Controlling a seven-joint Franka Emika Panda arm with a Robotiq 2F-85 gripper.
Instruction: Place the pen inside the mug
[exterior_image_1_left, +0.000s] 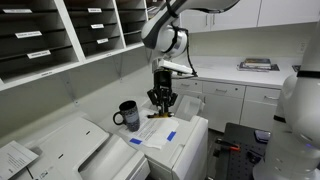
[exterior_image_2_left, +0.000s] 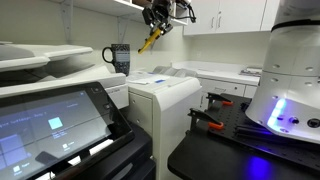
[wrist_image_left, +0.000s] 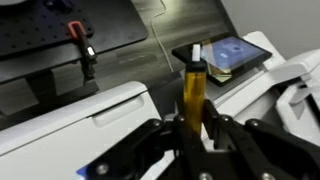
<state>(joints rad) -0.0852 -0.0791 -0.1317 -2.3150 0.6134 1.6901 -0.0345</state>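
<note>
The gripper (exterior_image_1_left: 161, 103) (exterior_image_2_left: 157, 22) (wrist_image_left: 193, 128) is closed narrowly on the pen (exterior_image_1_left: 157, 117) (exterior_image_2_left: 149, 41) (wrist_image_left: 193, 88), pinching it near one end. In the wrist view the yellow-orange shaft runs straight out between the dark fingers (wrist_image_left: 160, 140). In an exterior view the pen slants down and away from the gripper, clear of the surface, with its lower tip at about rim height beside the mug (exterior_image_2_left: 119, 58). The black mug (exterior_image_1_left: 127, 116) stands upright on the white tabletop (exterior_image_1_left: 190, 126), close to the pen but not touching it, and shows a pale mark on its side. Under the gripper lies a sheet of paper (exterior_image_1_left: 158, 136) with blue tape (exterior_image_1_left: 171, 135) on it.
</note>
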